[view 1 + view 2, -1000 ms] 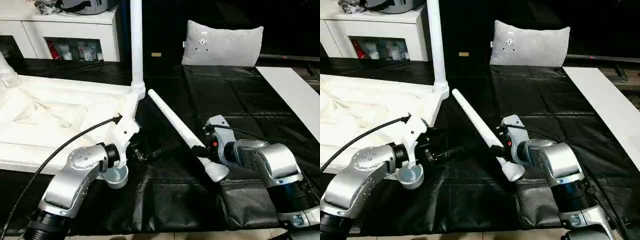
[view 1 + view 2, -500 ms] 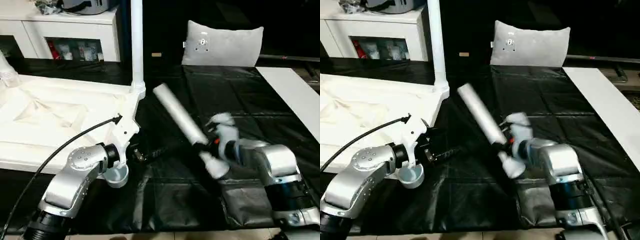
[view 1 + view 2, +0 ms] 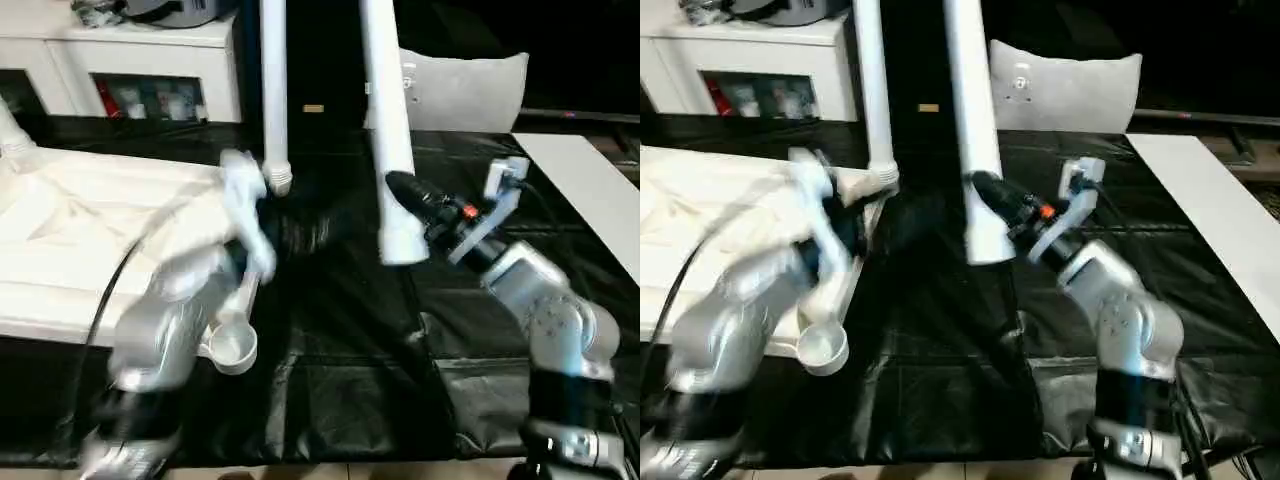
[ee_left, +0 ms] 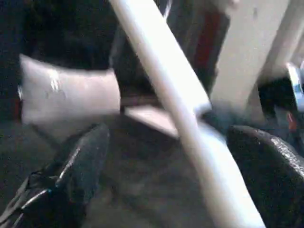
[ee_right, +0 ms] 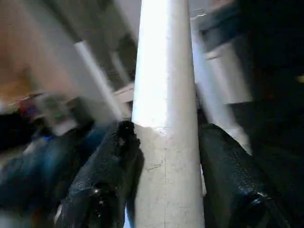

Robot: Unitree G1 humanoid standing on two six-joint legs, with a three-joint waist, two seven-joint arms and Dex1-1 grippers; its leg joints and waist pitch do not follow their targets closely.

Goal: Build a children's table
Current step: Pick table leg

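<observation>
Up it goes: the long white tapered plastic leg (image 3: 385,130) that was held low over the black sheet a second ago is now hoisted nearly upright, its thick end hanging just beside and below the right gripper (image 3: 408,195) and its length rising past the top of the head view. Two black fingers (image 5: 107,166) pinch it from either side, the leg running straight up between them in the right wrist view. The silver right forearm (image 3: 540,305) has lifted off the sheet and angles in toward the middle.

Over on the other side, the left arm (image 3: 180,310) has swung upward too and is smeared with motion; whether the left gripper (image 4: 156,175) is spread or pinching I can't tell with any certainty, though its two dark fingers stand well apart in the left wrist view with a white leg crossing between them.

Beside the left arm lies the white rectangular plastic table top (image 3: 80,230), underside up, with a round corner socket (image 3: 232,345) open just below that arm. Beyond the left gripper, an already fitted white leg (image 3: 274,90) stands upright from the top's far corner, near the raised leg and roughly parallel to it. Behind the right gripper, a white pillow (image 3: 465,90) leans at the back of the black sheet (image 3: 340,400).
</observation>
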